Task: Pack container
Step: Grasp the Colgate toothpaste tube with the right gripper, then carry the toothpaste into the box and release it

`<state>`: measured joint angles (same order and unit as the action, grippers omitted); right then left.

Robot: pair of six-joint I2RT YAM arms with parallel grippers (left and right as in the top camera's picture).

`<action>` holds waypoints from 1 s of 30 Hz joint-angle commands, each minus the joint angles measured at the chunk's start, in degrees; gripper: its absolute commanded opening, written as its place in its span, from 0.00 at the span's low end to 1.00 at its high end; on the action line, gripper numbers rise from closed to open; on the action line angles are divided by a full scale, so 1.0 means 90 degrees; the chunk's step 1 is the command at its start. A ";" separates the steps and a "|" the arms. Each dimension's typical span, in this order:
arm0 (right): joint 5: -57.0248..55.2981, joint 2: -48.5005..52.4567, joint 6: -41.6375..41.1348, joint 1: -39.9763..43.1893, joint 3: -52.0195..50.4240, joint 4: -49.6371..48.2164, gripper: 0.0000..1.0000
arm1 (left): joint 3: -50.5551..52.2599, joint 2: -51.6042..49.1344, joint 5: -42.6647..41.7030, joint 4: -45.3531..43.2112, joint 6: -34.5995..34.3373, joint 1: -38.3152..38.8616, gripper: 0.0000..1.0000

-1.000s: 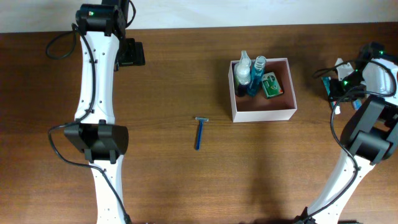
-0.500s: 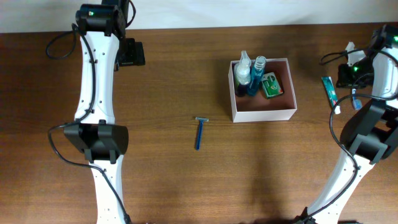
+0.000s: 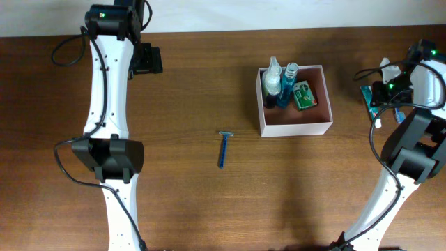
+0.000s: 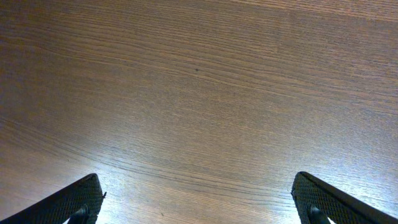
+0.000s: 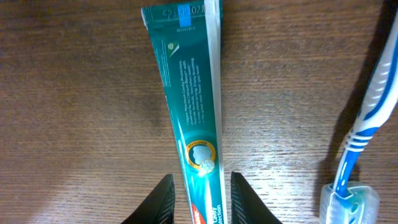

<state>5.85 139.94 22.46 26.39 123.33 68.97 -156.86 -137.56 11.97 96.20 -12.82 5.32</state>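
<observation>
Seemingly mid-pickup, the right end effector [image 5: 200, 186] straddles the toothpaste tube [image 5: 189, 93], grip unclear; next, clamp firmly and carry it to the container [image 3: 293, 128].

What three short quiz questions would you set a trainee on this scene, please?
1. True or false: the razor lies inside the container.
2. What lies between the right gripper's fingers? A razor; B toothpaste; C container.
3. Fill in: the left gripper's jaws are ___.
Key: 1 false; 2 B; 3 open.
</observation>
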 commanded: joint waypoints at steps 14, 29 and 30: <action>-0.0058 0.0221 -0.0046 0.0017 -0.0036 -0.0104 0.26 | 0.0015 0.0163 -0.0027 -0.0012 0.0102 -0.0010 0.99; -0.0172 0.0425 -0.0051 -0.0056 -0.0036 -0.0078 0.24 | 0.0015 0.0163 -0.0024 -0.0012 0.0102 -0.0010 0.99; -0.0240 0.0425 -0.0049 -0.0058 -0.0036 -0.0073 0.21 | 0.0015 0.0163 -0.0024 -0.0012 0.0102 -0.0010 0.99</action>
<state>5.45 142.67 22.39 26.26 123.31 68.27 -156.86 -137.56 11.97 96.23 -12.84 5.32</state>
